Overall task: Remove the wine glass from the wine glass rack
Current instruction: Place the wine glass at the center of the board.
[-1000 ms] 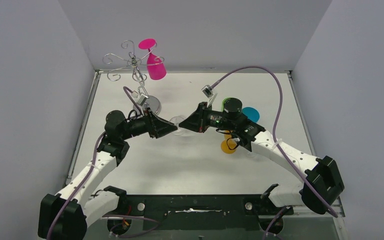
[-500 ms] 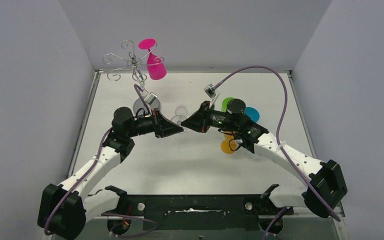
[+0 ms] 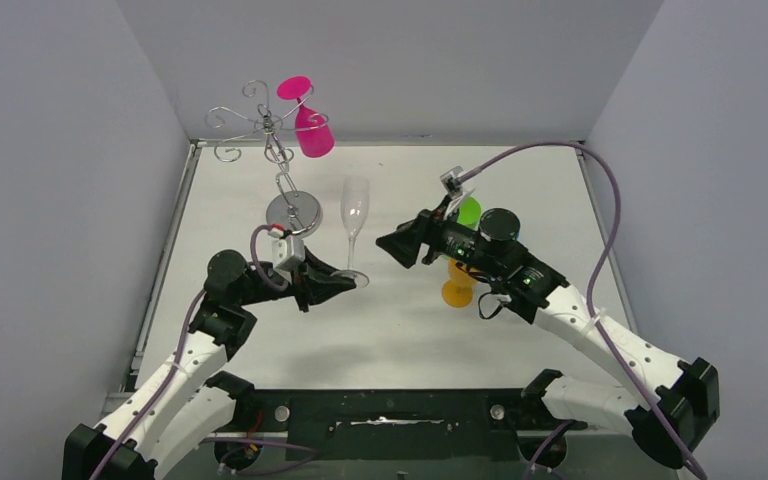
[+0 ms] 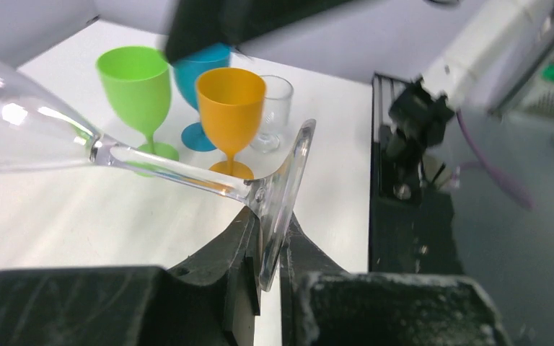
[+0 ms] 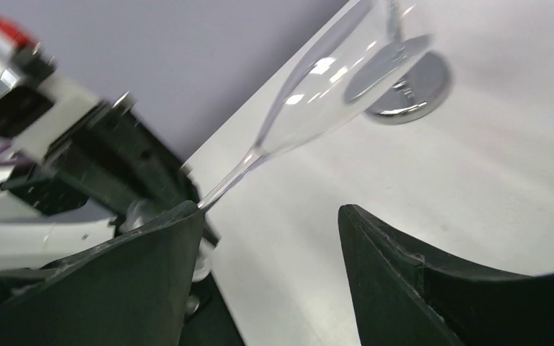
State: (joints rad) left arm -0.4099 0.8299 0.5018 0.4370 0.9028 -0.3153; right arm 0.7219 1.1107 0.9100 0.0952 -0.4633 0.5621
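Observation:
A clear wine glass (image 3: pixel 354 212) is held well tilted left of centre, its round foot (image 4: pixel 288 189) pinched edge-on in my shut left gripper (image 3: pixel 352 282). The left wrist view shows the stem (image 4: pixel 166 167) running up-left from my left gripper (image 4: pixel 270 249). My right gripper (image 3: pixel 388 245) is open just right of the glass, not touching it. In the right wrist view the clear glass (image 5: pixel 317 94) shows beyond my right gripper (image 5: pixel 270 209), which holds nothing. The wine glass rack (image 3: pixel 265 125) stands at the back left on its shiny base (image 3: pixel 294 212). A pink glass (image 3: pixel 312 135) hangs from it.
Green (image 4: pixel 135 86), blue (image 4: pixel 198 72) and orange (image 4: pixel 231 104) glasses and a small clear one (image 4: pixel 273 108) stand grouped at centre right, under my right arm in the top view. Grey walls close the table's left, back and right sides.
My right gripper has opened and drawn back to the right. My left gripper has shut on the clear glass's foot and moved nearer, and the glass now leans well over.

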